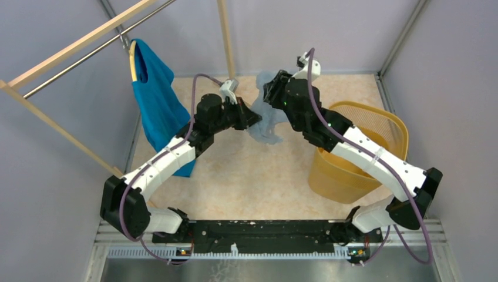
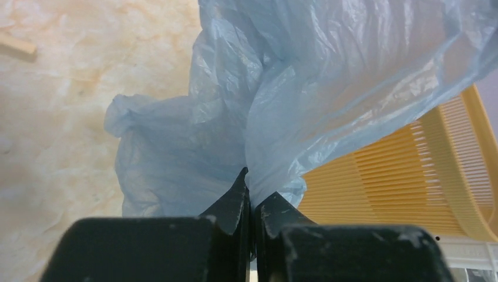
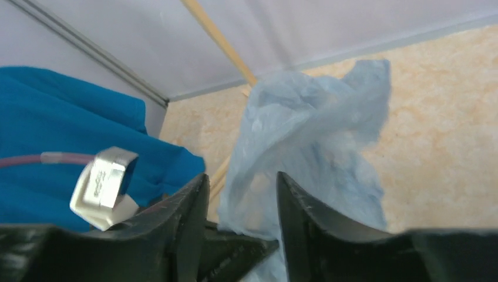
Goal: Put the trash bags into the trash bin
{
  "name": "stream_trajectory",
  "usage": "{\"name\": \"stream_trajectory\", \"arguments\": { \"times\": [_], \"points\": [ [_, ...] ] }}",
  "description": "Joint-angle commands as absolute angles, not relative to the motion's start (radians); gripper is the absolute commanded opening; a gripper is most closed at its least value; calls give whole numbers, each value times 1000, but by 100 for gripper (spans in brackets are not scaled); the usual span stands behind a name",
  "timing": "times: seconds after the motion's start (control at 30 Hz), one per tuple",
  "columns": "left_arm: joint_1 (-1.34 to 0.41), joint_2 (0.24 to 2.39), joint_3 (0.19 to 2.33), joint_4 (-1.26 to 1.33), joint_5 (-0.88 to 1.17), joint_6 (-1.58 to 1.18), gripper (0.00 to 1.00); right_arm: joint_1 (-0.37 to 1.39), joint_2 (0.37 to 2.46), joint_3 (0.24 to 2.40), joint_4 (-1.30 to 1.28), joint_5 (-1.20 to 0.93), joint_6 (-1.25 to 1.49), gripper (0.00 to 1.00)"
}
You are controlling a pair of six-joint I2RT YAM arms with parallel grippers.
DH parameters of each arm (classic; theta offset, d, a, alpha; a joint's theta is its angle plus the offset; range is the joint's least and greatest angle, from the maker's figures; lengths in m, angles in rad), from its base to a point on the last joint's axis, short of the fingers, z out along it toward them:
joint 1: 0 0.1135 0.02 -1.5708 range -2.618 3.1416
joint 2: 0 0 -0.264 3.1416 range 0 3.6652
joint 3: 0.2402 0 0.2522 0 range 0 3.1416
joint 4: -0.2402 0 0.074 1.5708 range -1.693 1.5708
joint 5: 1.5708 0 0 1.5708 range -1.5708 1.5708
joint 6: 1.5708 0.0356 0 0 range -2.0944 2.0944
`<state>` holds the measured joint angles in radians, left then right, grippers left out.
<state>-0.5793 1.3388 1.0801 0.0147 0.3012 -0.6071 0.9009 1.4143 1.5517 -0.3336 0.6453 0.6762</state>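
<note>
The pale blue-grey trash bag (image 1: 267,126) hangs crumpled above the middle of the table, between my two grippers. My left gripper (image 1: 256,117) is shut on a fold of it; in the left wrist view the jaws (image 2: 252,191) pinch the film and the bag (image 2: 305,82) billows above them. My right gripper (image 1: 269,88) is open at the bag's upper far side; in the right wrist view its fingers (image 3: 242,179) stand apart with the bag (image 3: 311,135) showing between them. The yellow-orange trash bin (image 1: 337,176) stands to the right, partly under my right arm, and also shows in the left wrist view (image 2: 411,176).
A teal-blue shirt (image 1: 155,100) hangs on a hanger from a metal rod (image 1: 88,56) at the back left, also in the right wrist view (image 3: 53,117). A wooden post (image 1: 226,35) stands behind the bag. Grey walls enclose the table on three sides.
</note>
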Motion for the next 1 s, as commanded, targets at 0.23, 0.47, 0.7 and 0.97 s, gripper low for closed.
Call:
{"name": "stream_trajectory", "arguments": {
  "times": [0.23, 0.47, 0.7, 0.97],
  "points": [
    [-361, 1260, 951, 226, 598, -725, 0, 913, 1142, 1221, -78, 354, 100, 99],
    [-279, 1228, 971, 277, 727, -802, 0, 912, 1118, 1190, -191, 78, -129, 79],
    [-255, 1194, 989, 354, 835, -883, 0, 912, 1069, 1116, -174, -112, -299, 92],
    [-250, 1086, 967, 551, 880, -867, 0, 912, 1064, 1134, -84, -111, -54, 98]
  ]
}}
